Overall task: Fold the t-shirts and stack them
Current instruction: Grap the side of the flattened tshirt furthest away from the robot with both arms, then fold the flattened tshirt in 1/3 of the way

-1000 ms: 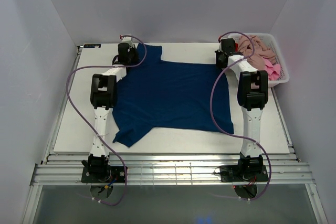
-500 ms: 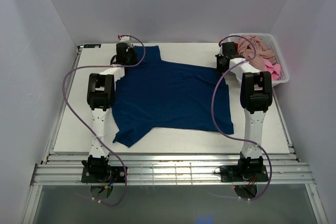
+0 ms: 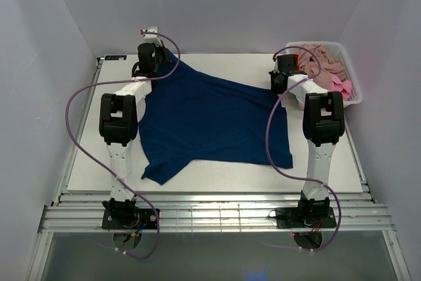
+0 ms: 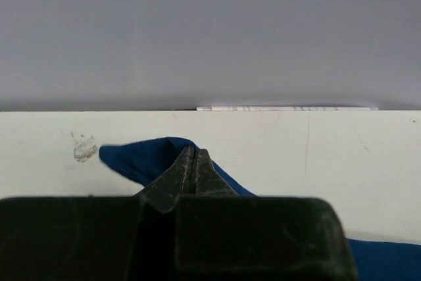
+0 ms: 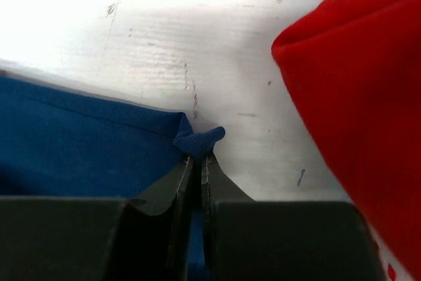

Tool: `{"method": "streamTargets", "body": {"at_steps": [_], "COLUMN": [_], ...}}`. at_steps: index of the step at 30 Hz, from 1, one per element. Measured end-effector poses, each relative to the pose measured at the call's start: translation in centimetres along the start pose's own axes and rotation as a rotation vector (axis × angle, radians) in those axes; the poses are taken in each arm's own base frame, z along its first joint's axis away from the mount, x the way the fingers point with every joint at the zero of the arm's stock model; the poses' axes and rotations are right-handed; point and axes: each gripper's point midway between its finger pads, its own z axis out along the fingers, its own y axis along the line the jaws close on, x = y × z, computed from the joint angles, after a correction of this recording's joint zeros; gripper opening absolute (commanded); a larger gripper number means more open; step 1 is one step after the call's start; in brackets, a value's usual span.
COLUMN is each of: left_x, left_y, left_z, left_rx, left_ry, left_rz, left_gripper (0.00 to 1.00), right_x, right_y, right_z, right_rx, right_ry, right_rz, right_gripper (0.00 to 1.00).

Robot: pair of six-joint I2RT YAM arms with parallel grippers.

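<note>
L gripper point(image 4: 195, 157) & R gripper point(image 5: 197, 161) are each pinching shut on a far corner of the navy t-shirt point(image 3: 217, 123), which is lying spread on the table point(image 3: 85, 162), and L is lifted high while R is still low w/ cloth taut.

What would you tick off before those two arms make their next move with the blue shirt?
1. The left jaws shut on the navy t-shirt, far left corner: ok.
2. The right jaws shut on its far right corner: ok.
3. Rest of the shirt lying spread on the table: ok, one sleeve pokes out at the near left.
4. The red cloth apart from the pinched right corner: ok, though close.
5. The right arm's purple cable clear of the shirt: cannot tell.
</note>
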Motion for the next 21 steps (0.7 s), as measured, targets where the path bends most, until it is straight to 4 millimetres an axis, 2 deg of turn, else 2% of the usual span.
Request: {"method": "streamTargets", "body": {"at_steps": [3,9,13,17,21], "left_x": [1.5,8.1,10.6,9.8,6.6], "left_y": [0.2,1.4,1.9,1.8,1.4], "left_z": [-0.6,-2.7,-4.5,-6.0,-7.3], "left_rx": [-0.002,-0.030,-0.046,-0.055,-0.065], "left_ry": [0.030,0.174,0.241,0.244,0.189], "left_rz": [-0.002,-0.005,0.000,0.004,0.010], "left_gripper": [0.00,0.00,0.00,0.00,0.00], "right_x": [0.0,-0.3,-0.9,-0.3,0.9], "right_y": [0.3,0.6,0.7,0.9,1.2], "right_z": [-1.1,-3.9,-5.0,-5.7,-6.4], "right_rx": [0.002,0.009,0.009,0.008,0.010], "right_ry": [-0.005,-0.030,-0.052,-0.047,-0.027], "right_rz": [-0.007,-0.016,-0.017,-0.023,-0.033], "right_gripper": [0.08,0.08,0.08,0.08,0.08]}}
